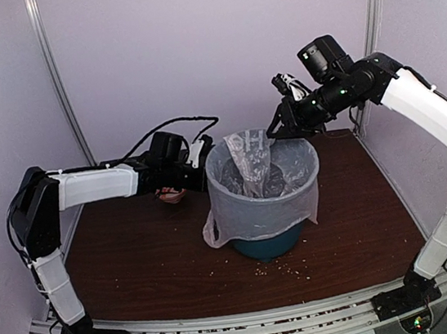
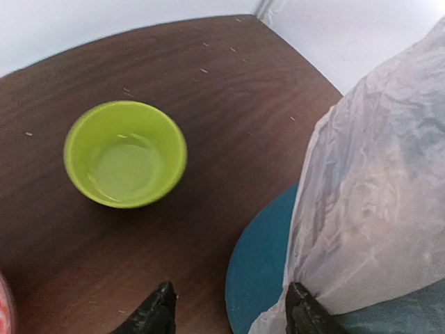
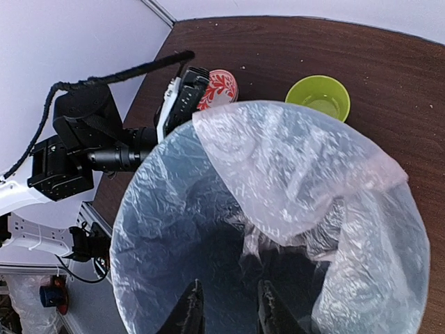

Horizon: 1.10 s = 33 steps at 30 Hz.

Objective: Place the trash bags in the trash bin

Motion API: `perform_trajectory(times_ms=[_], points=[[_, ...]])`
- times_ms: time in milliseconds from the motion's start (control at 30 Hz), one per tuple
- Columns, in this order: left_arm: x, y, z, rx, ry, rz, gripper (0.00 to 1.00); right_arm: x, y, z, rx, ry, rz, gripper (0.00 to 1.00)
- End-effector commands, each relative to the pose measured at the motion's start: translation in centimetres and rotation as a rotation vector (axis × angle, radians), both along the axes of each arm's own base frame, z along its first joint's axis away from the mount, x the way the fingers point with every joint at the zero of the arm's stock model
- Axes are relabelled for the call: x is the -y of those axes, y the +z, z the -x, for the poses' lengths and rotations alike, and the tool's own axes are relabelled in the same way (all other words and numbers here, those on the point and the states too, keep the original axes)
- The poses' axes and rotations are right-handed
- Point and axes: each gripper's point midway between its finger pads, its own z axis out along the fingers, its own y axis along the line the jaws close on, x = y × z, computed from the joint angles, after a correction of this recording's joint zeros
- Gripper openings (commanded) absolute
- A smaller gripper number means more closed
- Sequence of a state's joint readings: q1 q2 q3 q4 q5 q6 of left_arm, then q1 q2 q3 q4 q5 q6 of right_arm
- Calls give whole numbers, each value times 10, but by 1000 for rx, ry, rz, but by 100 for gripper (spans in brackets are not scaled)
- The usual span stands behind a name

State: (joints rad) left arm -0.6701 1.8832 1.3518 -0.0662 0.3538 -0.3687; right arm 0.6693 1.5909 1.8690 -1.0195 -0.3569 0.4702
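Observation:
The teal-blue trash bin (image 1: pixel 267 245) stands mid-table. The pale-pink trash bag (image 1: pixel 245 205) is draped over its rim and lines the inside, with one flap (image 1: pixel 249 157) standing up. My left gripper (image 1: pixel 203 158) is open at the bin's left rim. In the left wrist view the gripper (image 2: pixel 229 314) spans the bin's edge (image 2: pixel 261 271), and one finger (image 2: pixel 306 316) touches the bag's hem (image 2: pixel 368 209). My right gripper (image 1: pixel 273 131) hovers over the far rim. Its fingers (image 3: pixel 189 313) are apart and empty over the bag-lined interior (image 3: pixel 181 229).
A lime-green bowl (image 2: pixel 125 153) sits on the table beyond the bin, also in the right wrist view (image 3: pixel 318 96). A red patterned bowl (image 3: pixel 221 85) lies under my left arm (image 1: pixel 98 185). Crumbs (image 1: pixel 285 268) dot the table in front of the bin.

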Motion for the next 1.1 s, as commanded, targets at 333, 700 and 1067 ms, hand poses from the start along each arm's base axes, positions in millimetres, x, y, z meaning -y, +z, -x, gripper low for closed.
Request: perform_trajectory(times_ms=[333, 700, 1067], points=[[-7, -20, 95, -160, 63, -10, 64, 25, -32, 55, -92, 64, 290, 20], [-61, -29, 109, -177, 159, -162, 68, 11, -96, 77, -149, 164, 353, 12], [-81, -24, 109, -167, 232, -157, 68, 18, -164, 75, -178, 229, 510, 2]])
